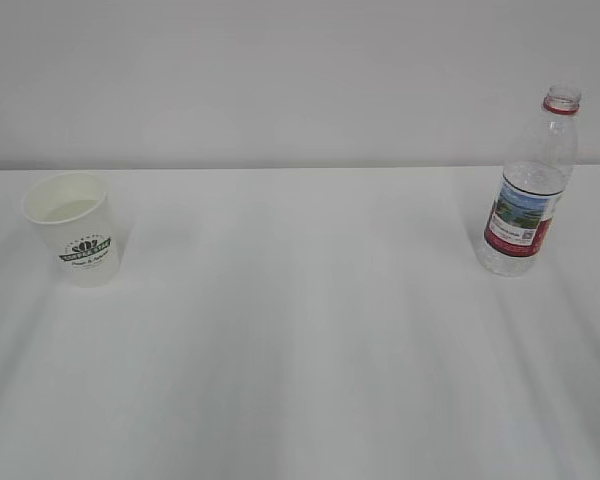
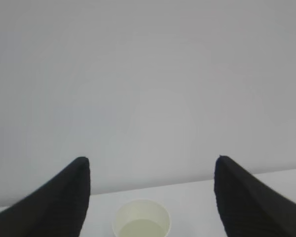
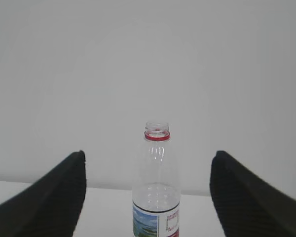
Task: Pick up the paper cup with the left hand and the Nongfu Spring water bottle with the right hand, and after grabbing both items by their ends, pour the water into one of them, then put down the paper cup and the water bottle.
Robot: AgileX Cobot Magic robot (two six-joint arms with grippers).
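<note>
Both jaws wide open, empty. White tapered paper cup far left, clear ribbed plastic bottle far right, upright on white counter. Risk: your approach tips capless bottle.

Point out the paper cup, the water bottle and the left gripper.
paper cup (image 1: 83,250), exterior view, on the green logo on its side.
water bottle (image 1: 523,222), exterior view, on the label.
left gripper (image 2: 153,170), left wrist view, midway between its open fingertips.
</note>
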